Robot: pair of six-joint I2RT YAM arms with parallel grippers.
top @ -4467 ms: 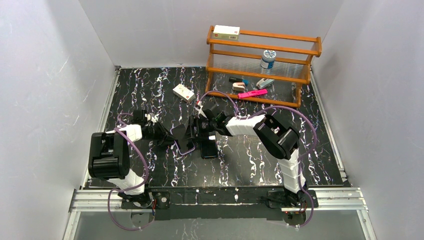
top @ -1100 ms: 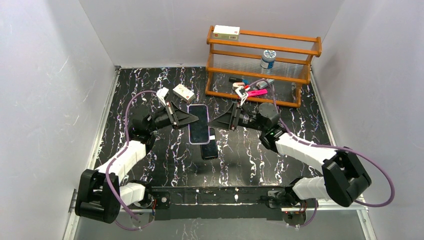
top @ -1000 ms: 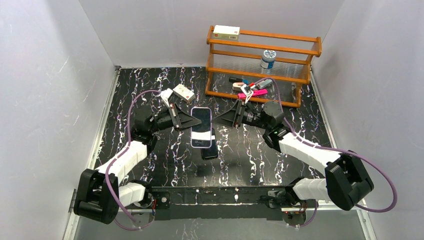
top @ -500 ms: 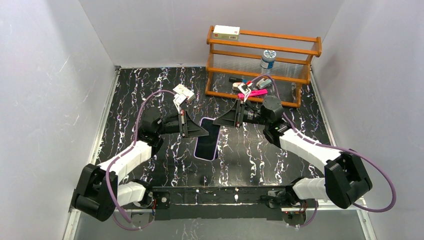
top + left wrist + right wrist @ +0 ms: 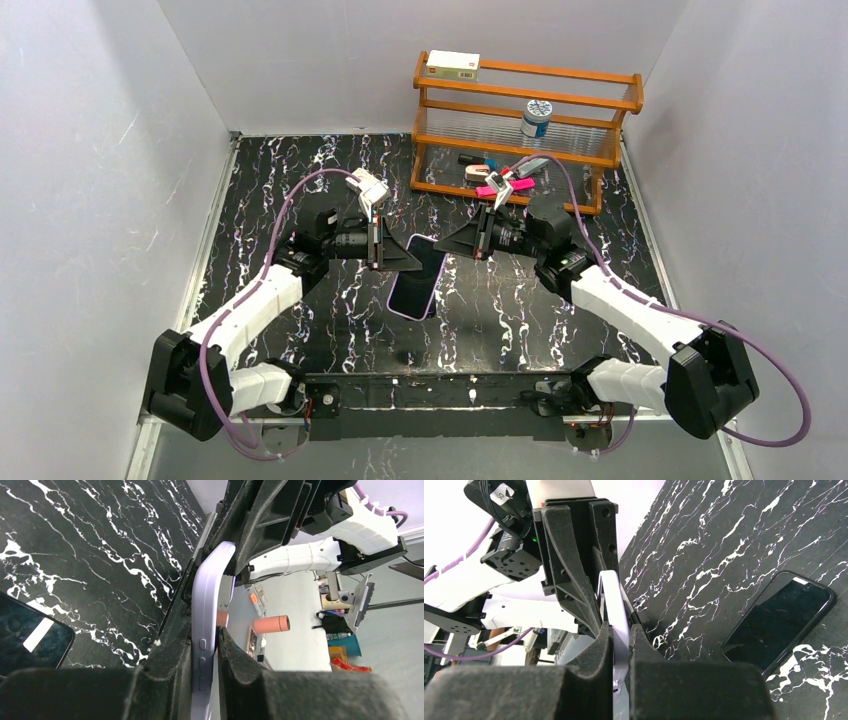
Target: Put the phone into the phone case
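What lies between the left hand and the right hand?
The phone case, pinched by both the left hand and right hand; top view shows it, wrist views edge-on.

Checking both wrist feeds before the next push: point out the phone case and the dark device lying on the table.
phone case (image 5: 210, 595): left wrist view, lavender side edge, above its buttons.
dark device (image 5: 780, 622): right wrist view, middle of its glossy face.
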